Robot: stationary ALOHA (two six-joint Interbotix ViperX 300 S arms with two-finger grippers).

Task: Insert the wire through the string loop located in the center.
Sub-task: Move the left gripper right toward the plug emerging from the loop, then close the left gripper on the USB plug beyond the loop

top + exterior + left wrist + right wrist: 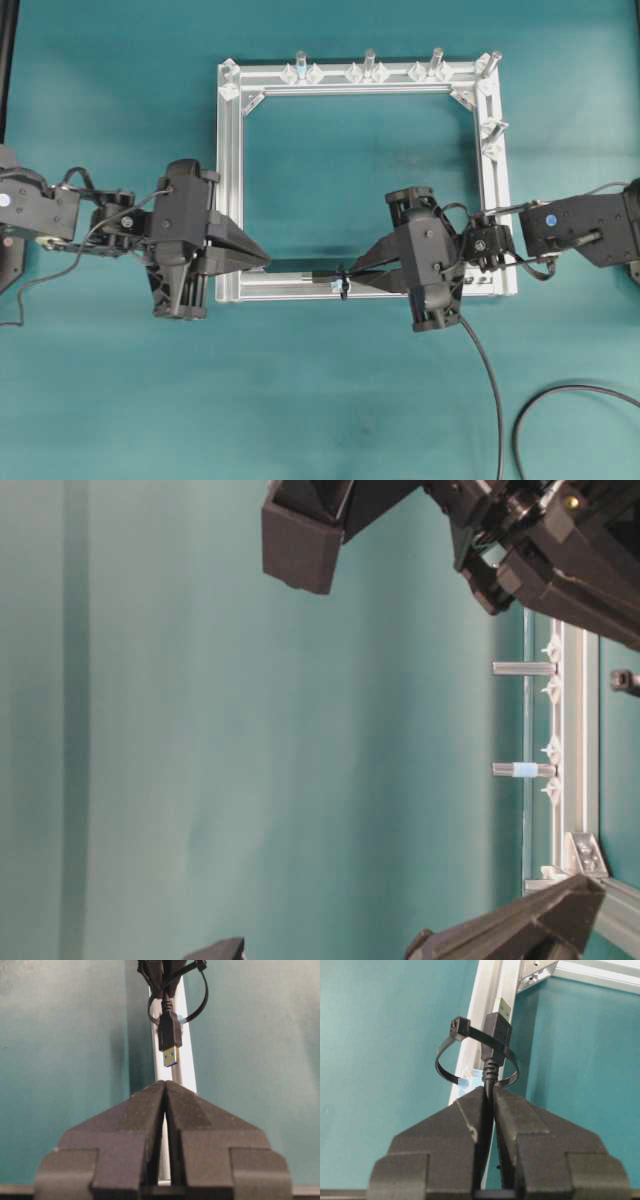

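Wire (pixel 490 1077) is sitting pinched between the jaws of the right gripper (pixel 489 1091), which is clamping the black cable just behind its USB plug (pixel 498 1027). That plug is poking through the string loop (pixel 470 1055), a black zip-tie ring on the near bar of the aluminium frame (pixel 490 215), near its middle. Opposite, the left gripper (pixel 165 1085) is pointing straight at the gold plug tip (pixel 170 1056), jaws pressed together and gripping nothing, tips just short of the plug. In front of the right arm, the cable is trailing off across the teal table (pixel 330 400).
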